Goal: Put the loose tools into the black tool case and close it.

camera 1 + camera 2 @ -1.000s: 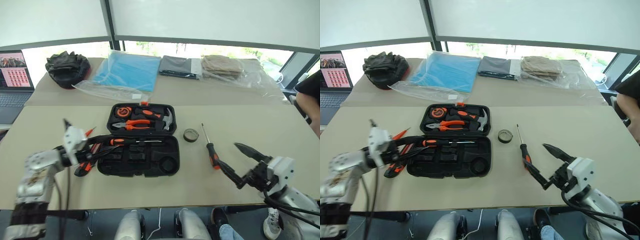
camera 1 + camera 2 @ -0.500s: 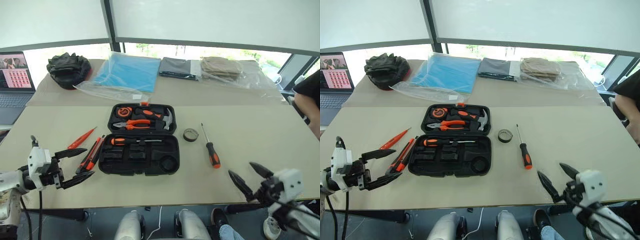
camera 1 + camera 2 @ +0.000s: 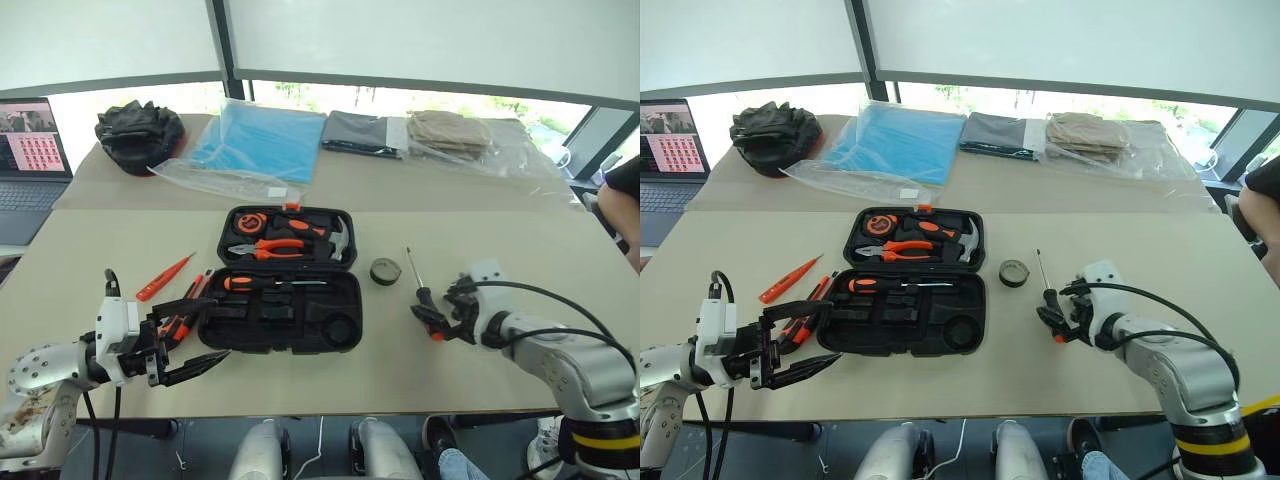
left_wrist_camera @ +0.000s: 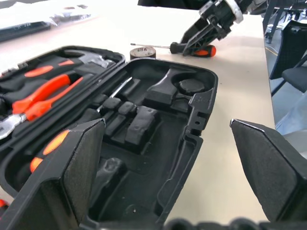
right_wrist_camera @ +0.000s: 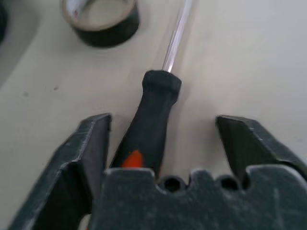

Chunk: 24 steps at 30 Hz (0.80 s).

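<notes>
Your right pincer [image 3: 1058, 318] sits low over the loose screwdriver [image 5: 154, 120] on the counter [image 3: 500, 370], right of the black tool case [image 3: 280, 290]. Its fingers [image 5: 91, 148] straddle the handle, one on each side, gaps showing on both (not gripping yet, fingers partly spread). The shaft points away from the pincer, past the tape roll [image 3: 384, 270], which lies just beside the tip end, between screwdriver and case.

Your left pincer [image 3: 185, 348] hovers at the case's near-left corner, fingers spread wide, nothing between them. In the left wrist view the open tray lies straight ahead of the pads [image 4: 86, 163].

The case is open flat: the far half holds the pliers [image 3: 268, 249], hammer [image 3: 336, 238] and tape measure [image 3: 248, 222]; the near half already holds one screwdriver [image 3: 270, 283] in its back slot. The utility knife [image 3: 183, 318] lies on the counter against the case's left side, just beyond your left pincer. The tester pen [image 3: 164, 277] lies farther left, apart from the knife.
</notes>
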Available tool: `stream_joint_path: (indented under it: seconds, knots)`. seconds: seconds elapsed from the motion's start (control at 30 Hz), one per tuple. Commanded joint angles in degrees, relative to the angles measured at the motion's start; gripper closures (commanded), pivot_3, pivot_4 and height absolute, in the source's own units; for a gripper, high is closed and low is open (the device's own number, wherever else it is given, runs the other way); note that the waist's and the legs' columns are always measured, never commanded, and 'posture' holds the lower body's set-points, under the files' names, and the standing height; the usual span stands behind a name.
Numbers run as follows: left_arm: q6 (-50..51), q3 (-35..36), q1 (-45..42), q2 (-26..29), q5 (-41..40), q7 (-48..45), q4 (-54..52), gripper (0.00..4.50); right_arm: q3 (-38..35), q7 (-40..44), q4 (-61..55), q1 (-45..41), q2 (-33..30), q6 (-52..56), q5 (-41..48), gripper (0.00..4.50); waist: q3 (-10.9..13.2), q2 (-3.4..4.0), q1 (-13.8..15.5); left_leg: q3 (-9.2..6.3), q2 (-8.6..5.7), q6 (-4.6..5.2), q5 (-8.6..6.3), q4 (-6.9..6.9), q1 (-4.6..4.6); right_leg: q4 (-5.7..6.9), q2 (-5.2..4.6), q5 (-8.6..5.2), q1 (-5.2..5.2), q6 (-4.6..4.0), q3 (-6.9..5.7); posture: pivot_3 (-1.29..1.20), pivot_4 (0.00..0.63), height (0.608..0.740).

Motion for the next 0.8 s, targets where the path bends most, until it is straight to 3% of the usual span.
stream_joint_path:
  seconds: [0.03,0.13,0.2,0.4,0.53,0.63,0.8]
  knots:
    - [0.61,0.46,1.36,1.18,-0.99,-0.24,-3.72,0.00,-1.98,-3.37,-1.50,0.21,2.40,4.78,-0.85,1.98,-0.10,-0.16,-0.04,0.00,0.00,0.00,0.00,0.00,0.00,0.00,0.00,0.00,0.00,0.00,0.00,0.00,0.150,0.740]
    - [3.17,0.93,0.67,0.94,-3.30,1.81,-6.29,0.00,-4.62,-5.02,-3.11,1.60,3.63,4.00,-2.21,3.05,-0.10,-0.17,0.11,0.02,0.00,0.02,-0.02,0.01,-0.03,-0.05,-0.03,0.00,0.00,0.01,0.01,0.00,0.150,0.740]
    - [4.90,1.32,-0.38,0.91,-4.55,3.68,-7.65,0.00,-7.18,-3.82,-4.19,3.42,2.74,-0.60,-3.47,3.51,-0.10,-0.16,0.23,0.00,-0.01,0.02,-0.02,0.03,-0.07,-0.06,-0.04,0.00,-0.01,0.02,-0.02,0.00,0.150,0.740]
    - [7.27,2.48,-1.55,-0.48,-6.04,8.81,-8.05,0.00,-8.39,14.72,-5.99,2.16,-5.28,-16.50,-1.38,3.52,-0.05,-0.04,-0.67,0.10,-0.08,0.08,-0.04,0.06,-0.28,-0.07,-0.02,0.10,-0.28,0.23,0.20,0.00,0.150,0.740]
    - [6.77,3.38,-0.62,-2.21,-5.11,10.83,-6.51,0.00,-0.88,28.55,-3.03,-10.55,-5.81,-25.86,-0.16,3.52,0.00,0.01,-2.46,0.18,-0.03,0.08,-0.03,0.05,-0.18,0.01,0.22,0.00,-0.41,0.42,0.34,0.00,0.150,0.740]
    - [5.60,4.43,1.35,-3.10,-4.06,11.14,-5.35,0.00,12.49,37.40,1.88,-21.10,-4.54,-28.44,-5.32,3.52,-0.03,-0.04,-2.63,-0.01,0.09,0.06,-0.02,0.03,-0.08,0.07,0.50,-0.06,-0.34,0.26,0.33,0.00,0.150,0.740]
    - [4.64,6.56,3.45,-3.43,-3.47,11.96,-4.28,0.00,28.71,42.35,9.20,-31.95,-0.77,-27.00,-14.32,3.52,-0.04,-0.08,-2.24,0.05,0.09,0.01,0.01,0.00,-0.26,0.13,0.36,0.14,-0.53,-0.25,0.20,0.00,0.150,0.740]
